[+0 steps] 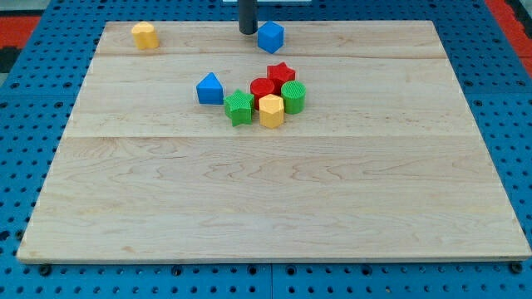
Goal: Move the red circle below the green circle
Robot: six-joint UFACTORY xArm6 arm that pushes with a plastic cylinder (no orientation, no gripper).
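Nearest: bare counter (266,216). Mid frame, a tight bunch: yellow block (271,110), green circle (293,96) on its right. Tucked just behind the yellow one: red circle (263,88), flat side up, round, so no long side and no pointing way. At the top of the frame: my tip (248,31), beside a blue block (270,36), well apart from the bunch. No hand here, nothing to spread or pinch. Best to come round behind the red circle, then nudge slowly, past the yellow block, to under the green circle.
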